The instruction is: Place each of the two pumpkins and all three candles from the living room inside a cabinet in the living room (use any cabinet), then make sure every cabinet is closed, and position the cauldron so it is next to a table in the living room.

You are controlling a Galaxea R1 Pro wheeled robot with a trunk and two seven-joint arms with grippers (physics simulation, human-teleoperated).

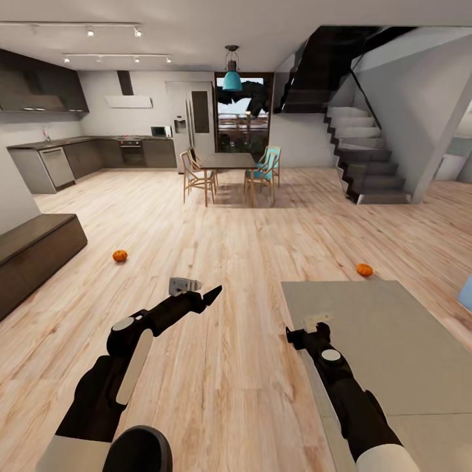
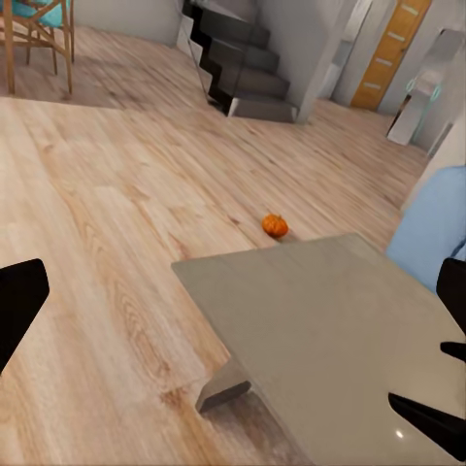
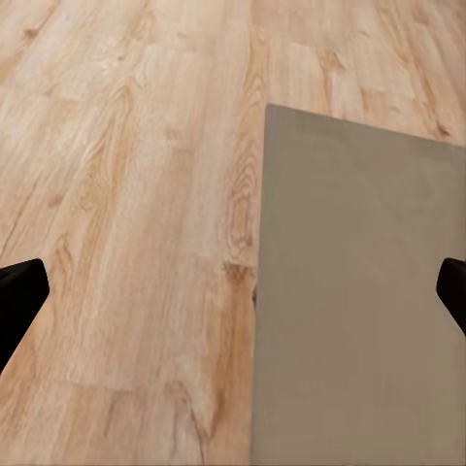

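Head view shows two small orange pumpkins lying on the plank floor [image 1: 229, 262]: the left pumpkin [image 1: 119, 255] sits in open floor near the end of a low dark-brown cabinet [image 1: 33, 252] along the left wall, and the right pumpkin [image 1: 364, 269] sits just beyond the far edge of the bench [image 1: 393, 341], a low rectangular unit with a flat grey brushed top. Both pumpkins are squat and ribbed. Left wrist view shows the right pumpkin [image 2: 275, 225] on the floor near the bench corner [image 2: 320, 320], with one slanted metal leg visible under the top. The left gripper [image 1: 213, 295] is extended forward and inward above bare floor, well apart from both pumpkins; its fingers [image 1: 211, 296] are spread wide and hold nothing. The right gripper [image 1: 293, 336] hovers at the near left edge of the bench, forearm angled forward; in the right wrist view its fingers [image 3: 19, 296] sit at opposite margins, wide apart and empty.
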